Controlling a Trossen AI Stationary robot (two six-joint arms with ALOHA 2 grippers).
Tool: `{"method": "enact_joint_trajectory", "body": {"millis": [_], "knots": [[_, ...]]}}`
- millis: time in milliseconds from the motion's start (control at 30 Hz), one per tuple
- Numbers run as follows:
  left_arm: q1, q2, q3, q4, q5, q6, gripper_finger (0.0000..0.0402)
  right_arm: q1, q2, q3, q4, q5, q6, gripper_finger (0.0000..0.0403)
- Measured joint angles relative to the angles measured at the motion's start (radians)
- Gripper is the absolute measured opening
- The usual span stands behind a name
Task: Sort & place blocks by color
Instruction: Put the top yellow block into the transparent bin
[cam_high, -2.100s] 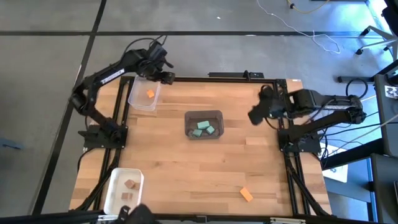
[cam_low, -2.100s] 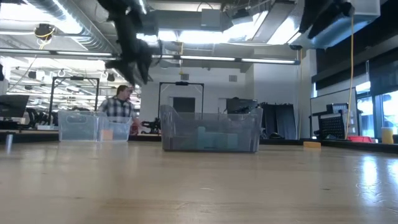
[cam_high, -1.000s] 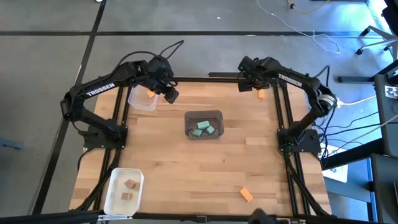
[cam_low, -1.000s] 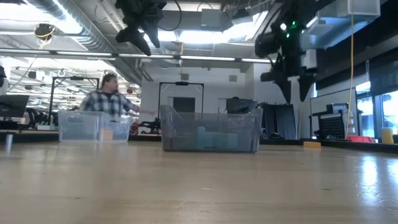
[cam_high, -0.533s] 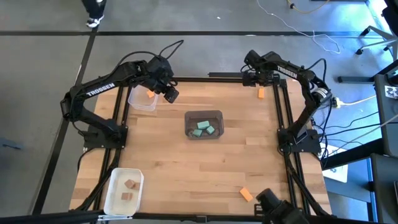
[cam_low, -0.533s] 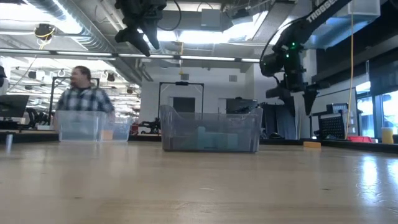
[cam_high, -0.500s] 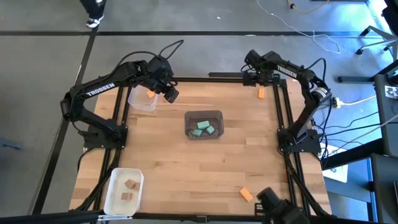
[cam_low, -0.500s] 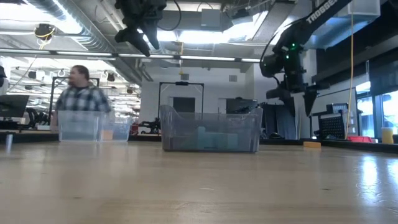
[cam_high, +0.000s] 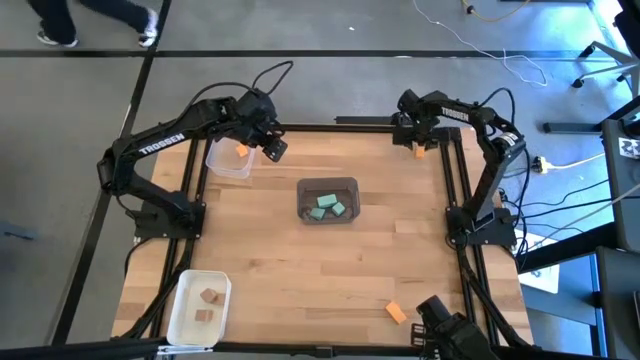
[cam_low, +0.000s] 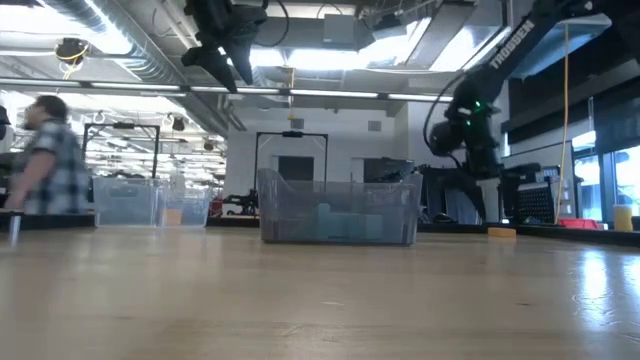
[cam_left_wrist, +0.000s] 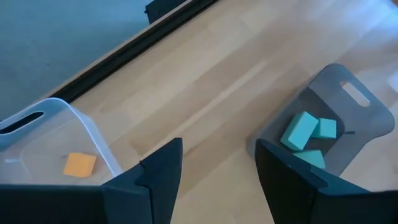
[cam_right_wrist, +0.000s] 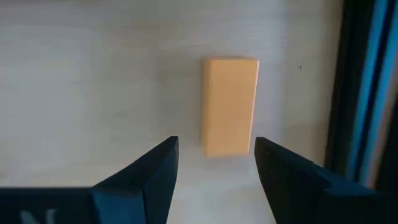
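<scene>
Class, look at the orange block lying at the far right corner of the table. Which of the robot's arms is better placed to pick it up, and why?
The right. The right gripper hangs open directly above the orange block, which lies flat between its fingers' line. The left gripper is open beside the clear bin across the table.

This is a robotics lab or workshop. Behind the wooden table (cam_low: 320, 300) there are exposed ceiling ducts (cam_low: 120, 45), metal frames (cam_low: 290, 140) and a person (cam_low: 45, 155) walking past. Cables (cam_high: 500, 60) lie on the grey floor (cam_high: 60, 150).
</scene>
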Motion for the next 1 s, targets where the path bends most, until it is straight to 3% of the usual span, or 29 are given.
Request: {"method": "enact_joint_trajectory", "body": {"millis": [167,433,700,1000], "knots": [[0.000,0.000,0.000,0.001,0.000,-0.002,0.0193,-0.025,0.015,-0.068,0.081,0.045,0.007,0.0212],[0.000,0.000,0.000,0.008,0.000,-0.010,0.0193,-0.045,0.010,-0.063,0.171,0.007,-0.025,0.0212],[0.000,0.000,0.000,0.007,0.000,-0.010,0.0193,-0.060,0.011,-0.061,0.179,-0.084,-0.101,0.0212],[0.000,0.000,0.000,0.007,0.000,-0.009,0.0193,0.002,0.013,-0.062,0.212,-0.179,-0.170,0.0212]]}}
